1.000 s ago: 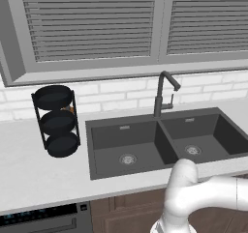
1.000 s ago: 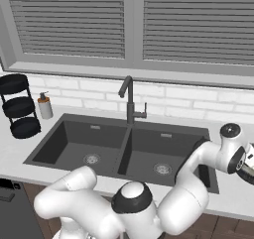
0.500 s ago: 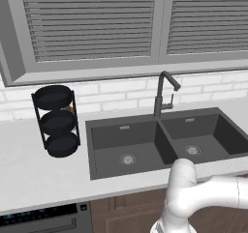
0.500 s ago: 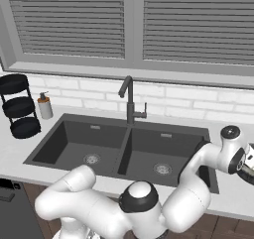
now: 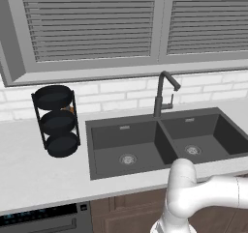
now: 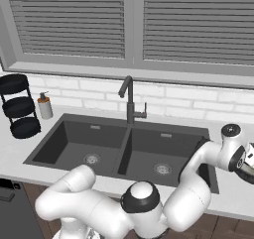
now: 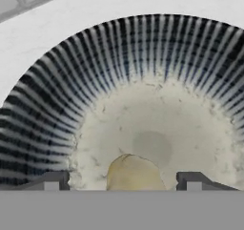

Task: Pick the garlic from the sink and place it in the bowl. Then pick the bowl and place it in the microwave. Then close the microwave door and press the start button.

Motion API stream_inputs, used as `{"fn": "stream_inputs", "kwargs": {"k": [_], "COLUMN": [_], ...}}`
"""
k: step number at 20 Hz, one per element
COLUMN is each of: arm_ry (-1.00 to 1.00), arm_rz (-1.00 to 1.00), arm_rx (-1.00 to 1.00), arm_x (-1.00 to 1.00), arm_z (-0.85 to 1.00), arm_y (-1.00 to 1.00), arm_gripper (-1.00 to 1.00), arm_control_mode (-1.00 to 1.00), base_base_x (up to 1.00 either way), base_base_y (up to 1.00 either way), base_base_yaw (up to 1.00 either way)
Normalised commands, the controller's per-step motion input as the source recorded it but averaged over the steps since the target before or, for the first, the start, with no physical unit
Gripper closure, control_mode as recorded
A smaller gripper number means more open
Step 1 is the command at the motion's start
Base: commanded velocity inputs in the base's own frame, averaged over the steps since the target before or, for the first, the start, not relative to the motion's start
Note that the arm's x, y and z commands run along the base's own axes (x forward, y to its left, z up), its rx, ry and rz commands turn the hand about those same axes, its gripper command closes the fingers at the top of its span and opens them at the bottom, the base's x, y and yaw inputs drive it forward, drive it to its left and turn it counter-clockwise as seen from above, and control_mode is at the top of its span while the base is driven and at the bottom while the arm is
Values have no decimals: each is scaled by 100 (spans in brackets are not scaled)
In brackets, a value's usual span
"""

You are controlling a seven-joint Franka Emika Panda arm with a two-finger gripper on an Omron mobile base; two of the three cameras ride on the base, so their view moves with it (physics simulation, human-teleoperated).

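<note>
The bowl is seen from above in the hand view, with a dark speckled ribbed wall and a whitish floor. The pale cream garlic lies on that floor at the view's lower edge. My gripper hangs just over it, open. Its fingertips stand wide on either side of the bulb, with a gap on each side. In the right base view my hand is at the far right, over the counter beside the sink. The sink holds no garlic. The microwave and its door are out of view.
A dark curved faucet rises behind the sink's divider. A black three-tier rack stands on the counter to the left, with a soap bottle next to it. White counter surrounds the bowl.
The arm's lower links have swung slightly to the right. The hand stays at the right edge, over the counter beside the sink.
</note>
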Motion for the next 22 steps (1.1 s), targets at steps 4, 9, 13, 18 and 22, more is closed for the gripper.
{"fn": "stream_inputs", "kwargs": {"k": [4,9,13,18,22], "arm_ry": [-1,-1,0,10,25], "arm_rz": [0,1,7,23,36], "arm_rx": [0,0,0,-3,-12], "arm_x": [0,0,-10,-17,-3], "arm_z": [4,27,55,17,6], "arm_y": [0,8,9,38,40], "arm_gripper": [-100,-100,-100,-100,-100], "arm_control_mode": [-100,-100,-100,-100,-100], "base_base_x": [0,0,0,0,0], "base_base_y": [0,0,0,0,0], "base_base_yaw": [0,0,0,0,0]}}
